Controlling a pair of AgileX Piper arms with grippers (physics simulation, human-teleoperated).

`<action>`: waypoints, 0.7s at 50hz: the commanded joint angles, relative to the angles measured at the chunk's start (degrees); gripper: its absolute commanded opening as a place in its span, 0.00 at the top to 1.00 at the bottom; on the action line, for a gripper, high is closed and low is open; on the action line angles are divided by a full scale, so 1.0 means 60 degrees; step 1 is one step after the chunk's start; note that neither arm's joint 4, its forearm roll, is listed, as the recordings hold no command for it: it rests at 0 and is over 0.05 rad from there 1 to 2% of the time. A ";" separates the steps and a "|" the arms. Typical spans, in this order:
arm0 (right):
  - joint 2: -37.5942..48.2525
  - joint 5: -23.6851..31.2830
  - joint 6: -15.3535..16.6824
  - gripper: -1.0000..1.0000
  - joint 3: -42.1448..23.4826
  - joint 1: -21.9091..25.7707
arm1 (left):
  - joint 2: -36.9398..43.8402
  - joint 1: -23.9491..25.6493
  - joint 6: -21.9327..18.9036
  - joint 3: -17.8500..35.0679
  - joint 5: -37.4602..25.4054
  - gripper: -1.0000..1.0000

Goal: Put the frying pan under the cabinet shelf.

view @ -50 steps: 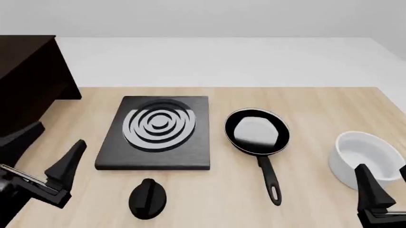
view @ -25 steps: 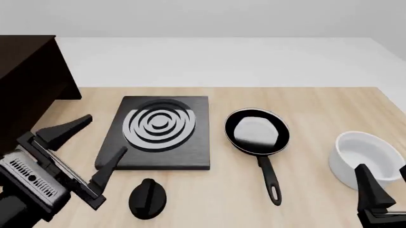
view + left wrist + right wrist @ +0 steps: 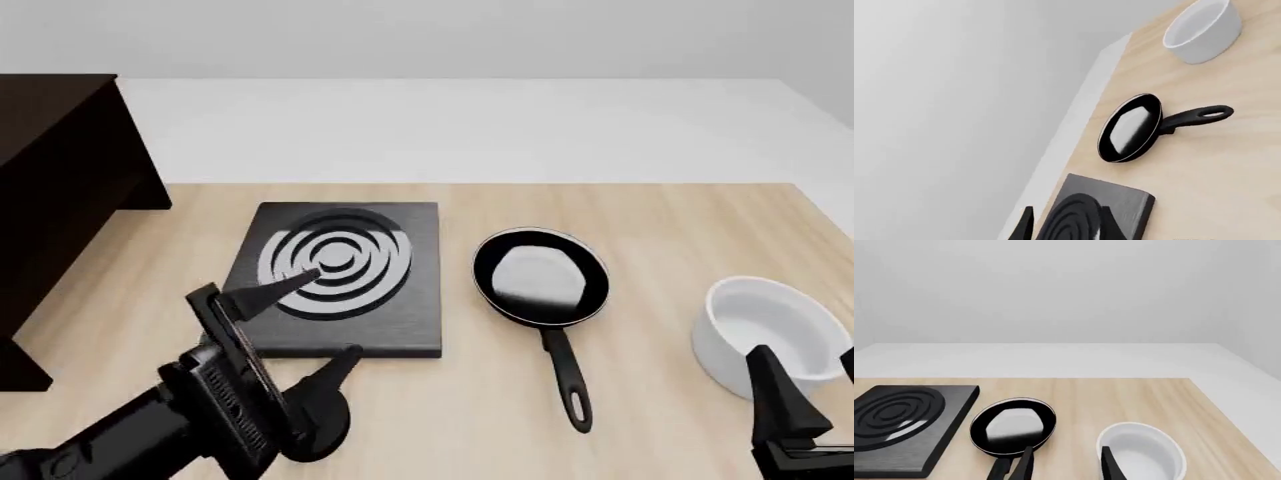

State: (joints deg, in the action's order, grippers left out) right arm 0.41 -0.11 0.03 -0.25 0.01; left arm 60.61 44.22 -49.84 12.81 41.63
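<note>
- The frying pan [image 3: 541,279] lies flat on the wooden table [image 3: 667,220], right of centre in the front view, its long handle pointing toward the lower edge of the frame; nothing grips it.
- The cabinet shelf [image 3: 60,170] stands at the far left of the front view, well apart from the pan, with the stove plate [image 3: 334,280] between them.
- The stove plate sits just left of the pan, a narrow strip of table showing between the two.
- The left gripper [image 3: 304,325] hangs in the lower left of the front view, over the near edge of the stove plate, its two fingers spread wide and holding nothing.
- A small black knob [image 3: 320,425] lies at the lower edge of the front view, mostly hidden behind the left arm.
- The white bowl [image 3: 767,330] stands at the right edge of the front view, apart from the pan and to the right of the pan's handle.
- The right gripper [image 3: 1066,462] sits at the lower right corner of the front view, just beside the bowl; in the right wrist view its fingers stand parted with nothing between them.
- In the left wrist view the pan [image 3: 1131,129] lies in mid-frame, the bowl [image 3: 1201,27] at upper right.
</note>
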 commanded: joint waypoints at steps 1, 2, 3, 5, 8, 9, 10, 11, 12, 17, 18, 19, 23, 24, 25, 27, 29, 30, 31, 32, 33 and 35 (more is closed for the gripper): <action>-0.0001 0.0000 0.0001 0.00 0.0000 0.0001 | 0.1766 0.0898 -0.1334 0.0260 0.0896 0.00; 0.0000 0.0000 -0.0003 0.00 0.0000 -0.0002 | 0.1817 0.0944 -0.1417 0.0276 0.0959 0.00; 0.0000 0.0000 0.0000 0.00 0.0000 -0.0002 | 0.1881 0.1038 -0.1471 0.0336 0.0894 0.00; -0.0001 0.0000 -0.0001 0.00 0.0000 0.0001 | 0.2016 0.1143 -0.1589 0.0380 0.0953 0.00; 0.0001 0.0000 -0.0003 0.00 0.0000 0.0001 | 0.2473 0.1373 -0.1977 0.0382 0.1157 0.00; -0.0001 0.0000 -0.0001 0.00 0.0000 0.0001 | 0.2595 0.1442 -0.2056 0.0393 0.1259 0.00; 0.0003 0.0001 -0.0001 0.00 0.0000 -0.0003 | 0.2609 0.1504 -0.2074 0.0381 0.1254 0.00; -0.0001 0.0000 0.0000 0.00 0.0000 -0.0001 | 0.2719 0.1625 -0.2168 0.0372 0.1284 0.00; 0.0001 0.0000 0.0000 0.00 0.0000 0.0000 | 0.2810 0.1664 -0.2246 0.0370 0.1345 0.00; 0.0001 0.0000 0.0000 0.00 0.0000 0.0000 | 0.3097 0.1833 -0.2542 0.0469 0.1415 0.00; 0.0002 0.0000 -0.0001 0.00 0.0000 0.0001 | 0.3145 0.1870 -0.2624 0.0466 0.1451 0.00; 0.0003 0.0000 -0.0005 0.00 0.0000 0.0001 | 0.3201 0.1907 -0.2739 0.0488 0.1483 0.00; 0.0000 0.0000 -0.0002 0.00 0.0000 0.0000 | 0.3396 0.2006 -0.2913 0.0597 0.1480 0.00; 0.0001 0.0000 0.0000 0.00 0.0000 0.0001 | 0.3446 0.2020 -0.2960 0.0604 0.1509 0.00; 0.0002 0.0001 -0.0001 0.00 0.0000 -0.0001 | 0.3509 0.2044 -0.3016 0.0602 0.1582 0.00; 0.0000 0.0000 -0.0002 0.00 0.0000 0.0001 | 0.3678 0.2073 -0.3151 0.0586 0.1755 0.00; 0.0000 0.0000 -0.0002 0.00 0.0000 0.0001 | 0.3862 0.2165 -0.3296 0.0564 0.1876 0.00; -0.0003 -0.0001 0.0000 0.00 0.0000 0.0000 | 0.3879 0.2167 -0.3295 0.0585 0.1868 0.00; -0.0002 0.0000 -0.0001 0.00 0.0000 0.0000 | 0.3909 0.2182 -0.3305 0.0602 0.1881 0.00; 0.0000 0.0000 -0.0003 0.00 0.0000 -0.0002 | 0.3929 0.2184 -0.3336 0.0613 0.1871 0.00; 0.0000 0.0000 0.0000 0.00 0.0000 -0.0003 | 0.4041 0.2223 -0.3444 0.0612 0.1927 0.00; -0.0003 -0.0001 0.0000 0.00 0.0000 0.0000 | 0.4139 0.2258 -0.3498 0.0682 0.1880 0.00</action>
State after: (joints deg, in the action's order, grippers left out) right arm 0.40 -0.11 0.02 -0.25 0.01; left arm 81.82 56.20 -67.78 16.12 51.59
